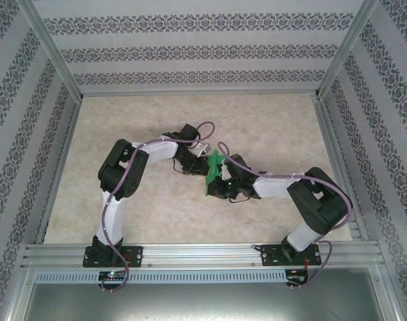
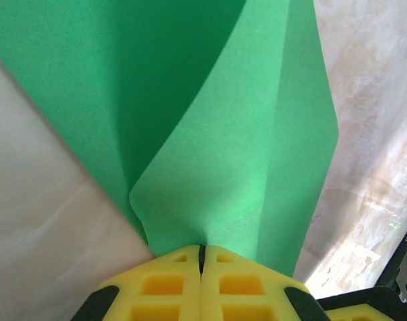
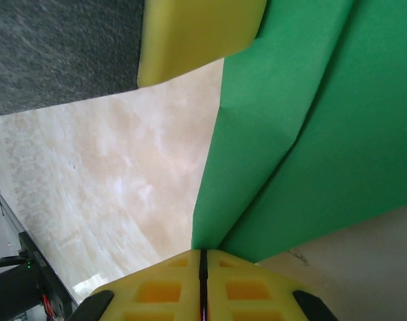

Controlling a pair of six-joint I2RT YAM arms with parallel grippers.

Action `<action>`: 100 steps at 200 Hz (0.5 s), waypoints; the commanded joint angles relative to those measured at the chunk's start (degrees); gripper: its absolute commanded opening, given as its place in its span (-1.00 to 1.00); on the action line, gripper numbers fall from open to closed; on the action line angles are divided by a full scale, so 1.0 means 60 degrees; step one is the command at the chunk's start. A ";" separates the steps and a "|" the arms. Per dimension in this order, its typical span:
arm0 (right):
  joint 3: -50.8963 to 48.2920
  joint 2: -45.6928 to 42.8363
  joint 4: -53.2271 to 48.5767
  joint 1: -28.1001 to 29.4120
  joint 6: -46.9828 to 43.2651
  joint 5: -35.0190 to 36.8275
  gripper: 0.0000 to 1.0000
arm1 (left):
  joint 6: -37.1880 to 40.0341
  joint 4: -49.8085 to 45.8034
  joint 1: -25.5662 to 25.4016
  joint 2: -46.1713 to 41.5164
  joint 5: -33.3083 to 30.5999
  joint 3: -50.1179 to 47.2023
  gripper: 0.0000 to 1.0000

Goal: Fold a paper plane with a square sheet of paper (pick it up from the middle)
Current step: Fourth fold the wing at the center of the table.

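The green sheet of paper (image 1: 216, 160), folded into creased layers, lies on the table (image 1: 270, 127) between the two arms at mid-table. My left gripper (image 1: 202, 162) meets it from the left. In the left wrist view the yellow fingertips (image 2: 190, 262) are pressed together on a curled lower edge of the paper (image 2: 236, 167). My right gripper (image 1: 215, 179) comes in from the right. Its fingertips (image 3: 220, 264) pinch the bottom corner of a folded flap of the paper (image 3: 310, 134). Whether the folded shape is a paper plane cannot be told.
The left gripper's yellow finger (image 3: 196, 33) and dark body (image 3: 56, 47) hang close above the paper in the right wrist view. Patterned walls (image 1: 203, 47) and aluminium rails (image 1: 203, 254) enclose the beige marbled table. Part of the right arm (image 2: 400, 284) shows at the lower right of the left wrist view.
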 commanded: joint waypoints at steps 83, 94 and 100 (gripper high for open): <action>-0.0054 -0.0813 -0.0389 -0.0395 -0.0086 0.0088 -0.76 | 0.0344 -0.0614 -0.0057 0.1142 -0.1637 -0.0378 -0.85; -0.0002 -0.0615 -0.0128 -0.0403 0.0038 -0.0025 -0.76 | 0.0351 -0.0620 -0.0058 0.1167 -0.1625 -0.0360 -0.85; 0.0050 -0.0476 0.0041 -0.0396 0.0090 -0.0088 -0.76 | 0.0343 -0.0623 -0.0057 0.1170 -0.1623 -0.0359 -0.85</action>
